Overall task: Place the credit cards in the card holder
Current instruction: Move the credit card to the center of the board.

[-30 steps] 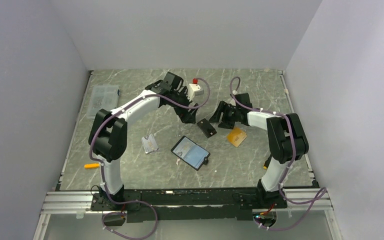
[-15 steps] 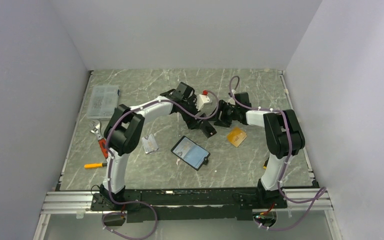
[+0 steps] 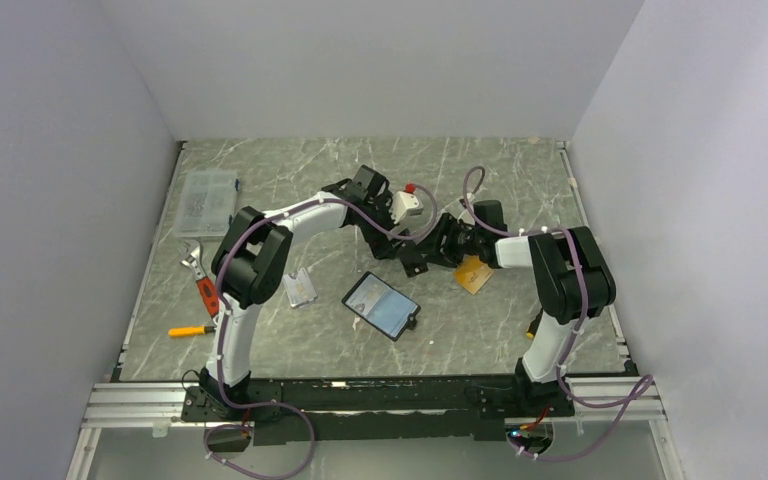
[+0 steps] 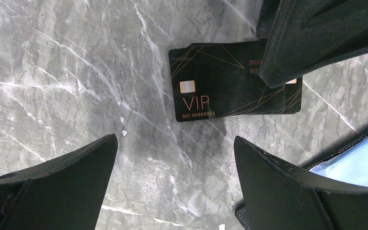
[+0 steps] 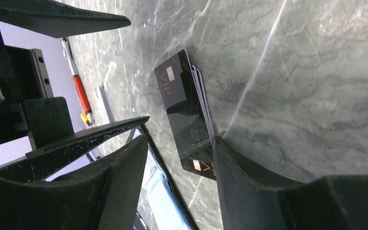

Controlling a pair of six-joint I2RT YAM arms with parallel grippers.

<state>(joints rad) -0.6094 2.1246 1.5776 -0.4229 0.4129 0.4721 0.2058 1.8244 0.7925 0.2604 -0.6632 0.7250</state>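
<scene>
A stack of black VIP credit cards (image 4: 220, 86) lies flat on the marble table, also seen in the right wrist view (image 5: 184, 103). My right gripper (image 5: 181, 139) is low over one end of the stack with its jaws apart. One of its fingers (image 5: 239, 163) touches the stack's edge and the other stands clear of it. My left gripper (image 4: 175, 139) hangs wide open over bare table just beside the cards and holds nothing. An orange-tan card (image 3: 473, 274) lies to the right. The card holder (image 3: 380, 305) lies open nearer the arms, its bluish pockets facing up.
A small clear sleeve (image 3: 300, 288) lies left of the wallet. A clear box of screws (image 3: 207, 198) stands at the far left, with a wrench (image 3: 193, 262) and an orange screwdriver (image 3: 186, 330) below it. White walls close in the table on three sides.
My left arm has come down to the black cards. My right gripper has moved left onto the stack, and its jaws have narrowed.
</scene>
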